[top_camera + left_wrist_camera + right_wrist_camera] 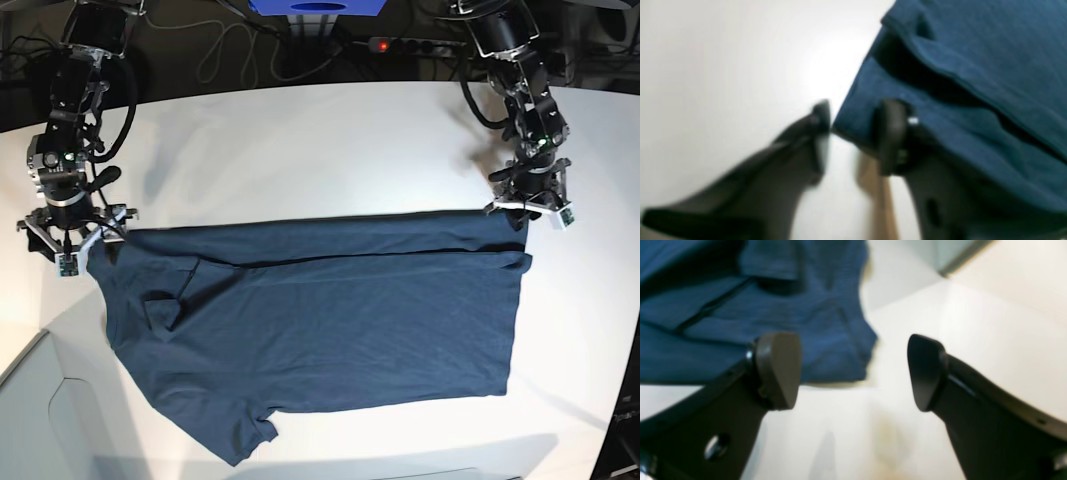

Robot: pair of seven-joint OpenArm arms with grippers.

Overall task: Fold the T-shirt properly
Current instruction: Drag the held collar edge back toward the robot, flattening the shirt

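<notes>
The dark navy T-shirt (320,320) lies spread on the white table (300,140), its far long edge folded over in a band. My left gripper (528,207) is at the shirt's far right corner. In the left wrist view that corner (857,110) sits between the fingers (821,116) of my left gripper (853,130); they stand partly closed with a gap still showing. My right gripper (68,245) is at the far left corner. Its fingers (778,368) are wide open (853,373), nothing between them, and the T-shirt's edge (826,340) lies just beyond.
The table's front edge (60,370) cuts in at the lower left beside a grey surface. A cable loops on the white surface at the top by a blue object. Bare white tabletop (973,323) stretches to the right of the right gripper.
</notes>
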